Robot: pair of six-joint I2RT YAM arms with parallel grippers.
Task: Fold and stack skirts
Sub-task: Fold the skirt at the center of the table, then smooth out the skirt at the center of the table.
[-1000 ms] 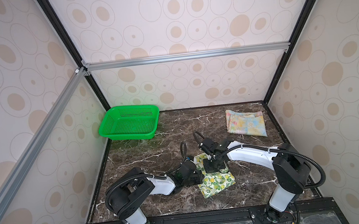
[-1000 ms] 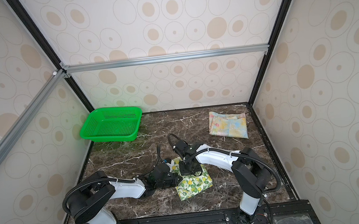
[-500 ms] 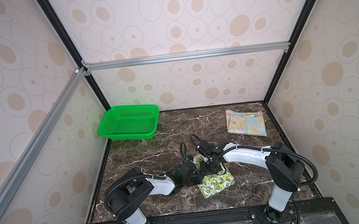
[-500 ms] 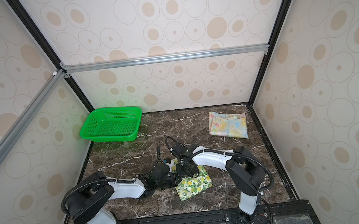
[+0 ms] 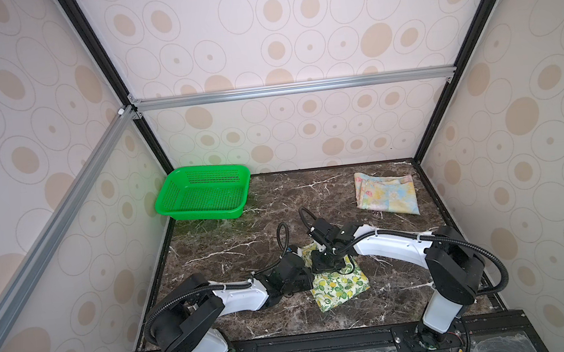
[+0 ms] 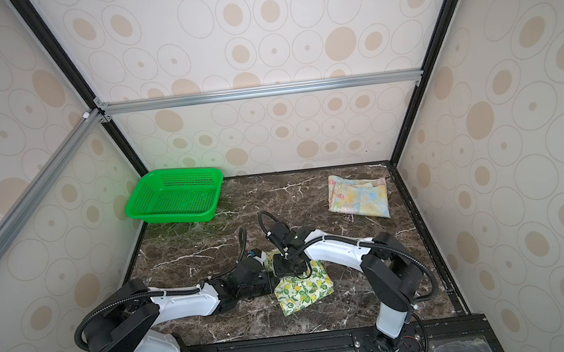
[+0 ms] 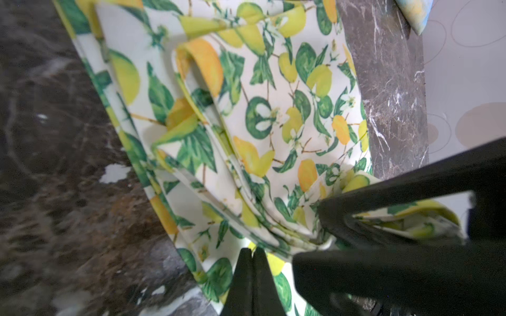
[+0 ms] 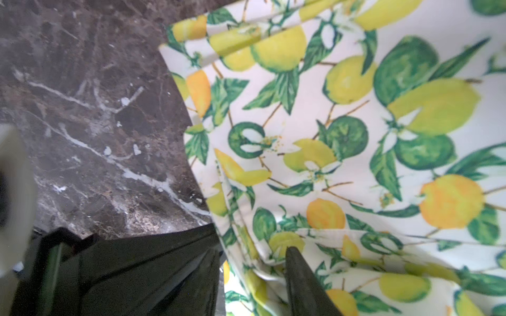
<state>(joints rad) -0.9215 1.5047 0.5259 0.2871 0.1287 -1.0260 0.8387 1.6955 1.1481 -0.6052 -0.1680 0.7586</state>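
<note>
Right wrist: lemon skirt [image 8: 328, 136] fold lies between parted jaws.

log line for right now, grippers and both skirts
left gripper: shut at lemon skirt edge | right gripper: open around lemon skirt fold | floral skirt: folded, far right, unstacked

Looks like a robot lab test booth to me. Beige oval-print wallpaper panels [image 5: 275, 24] hang in a black-and-silver aluminium frame [image 5: 292, 88]. Inside, two white-and-black robot arms [image 5: 388, 248] are bolted along a dark brown marble counter [image 5: 227, 247].
</note>
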